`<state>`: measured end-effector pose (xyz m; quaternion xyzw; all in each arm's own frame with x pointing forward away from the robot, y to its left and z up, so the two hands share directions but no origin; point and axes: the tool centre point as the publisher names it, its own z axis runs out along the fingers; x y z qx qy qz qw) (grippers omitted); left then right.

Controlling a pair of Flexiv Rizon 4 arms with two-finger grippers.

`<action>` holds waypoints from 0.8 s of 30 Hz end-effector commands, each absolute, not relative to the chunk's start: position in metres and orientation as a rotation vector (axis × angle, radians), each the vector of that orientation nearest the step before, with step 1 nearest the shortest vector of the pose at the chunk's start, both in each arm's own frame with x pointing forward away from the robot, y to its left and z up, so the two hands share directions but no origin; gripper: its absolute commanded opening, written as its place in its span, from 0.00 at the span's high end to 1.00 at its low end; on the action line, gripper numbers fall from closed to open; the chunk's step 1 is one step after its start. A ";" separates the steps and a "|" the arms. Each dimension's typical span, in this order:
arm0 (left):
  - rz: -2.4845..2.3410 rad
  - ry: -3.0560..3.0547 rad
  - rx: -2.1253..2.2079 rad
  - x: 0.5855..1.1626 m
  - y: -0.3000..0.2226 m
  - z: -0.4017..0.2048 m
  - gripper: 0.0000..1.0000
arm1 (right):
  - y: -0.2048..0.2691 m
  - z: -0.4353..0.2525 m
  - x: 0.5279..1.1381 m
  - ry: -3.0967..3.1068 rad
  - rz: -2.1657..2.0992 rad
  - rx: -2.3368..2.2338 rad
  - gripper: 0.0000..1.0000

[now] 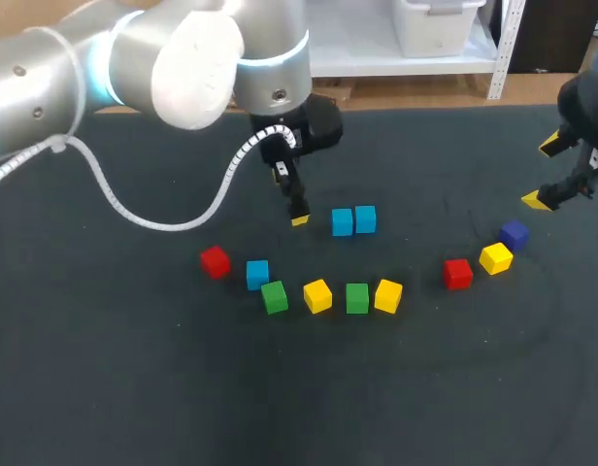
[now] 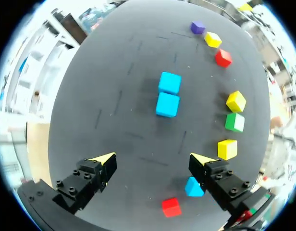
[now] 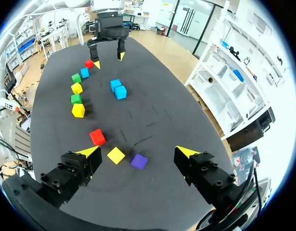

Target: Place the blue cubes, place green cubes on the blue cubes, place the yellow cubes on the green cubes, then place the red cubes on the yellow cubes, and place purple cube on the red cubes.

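Two blue cubes [image 1: 343, 221] [image 1: 365, 218] sit side by side, touching, mid-table. My left gripper [image 1: 297, 209] [image 2: 153, 159] hovers just left of them, open and empty; the pair [image 2: 167, 104] lies ahead of its fingers. A third blue cube [image 1: 257, 274] rests in a curved row with a red cube [image 1: 215, 261], green cubes [image 1: 274, 296] [image 1: 356, 297] and yellow cubes [image 1: 317, 295] [image 1: 387, 295]. Farther right lie a red cube [image 1: 457, 274], a yellow cube [image 1: 495, 258] and the purple cube [image 1: 514, 234]. My right gripper [image 1: 544, 173] [image 3: 138, 153] hangs open above the purple cube [image 3: 139, 160].
The dark table [image 1: 134, 369] has bare cloth in front of the row and at the left. A white cable [image 1: 134, 216] droops from my left arm over the table's left part.
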<state>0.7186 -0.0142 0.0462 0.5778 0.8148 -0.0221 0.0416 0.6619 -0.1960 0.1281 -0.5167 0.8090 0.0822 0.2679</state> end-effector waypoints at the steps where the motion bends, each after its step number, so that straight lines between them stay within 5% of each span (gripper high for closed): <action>1: -0.059 2.494 1.669 0.703 -0.001 0.050 0.00 | -0.196 0.127 0.663 2.182 0.226 -1.395 0.00; 11: 0.046 2.553 1.547 0.689 0.019 0.046 0.00 | -0.196 0.127 0.663 2.182 0.226 -1.395 0.00; 24: 0.047 2.399 1.890 0.649 0.054 0.038 0.00 | -0.196 0.127 0.663 2.182 0.226 -1.395 0.00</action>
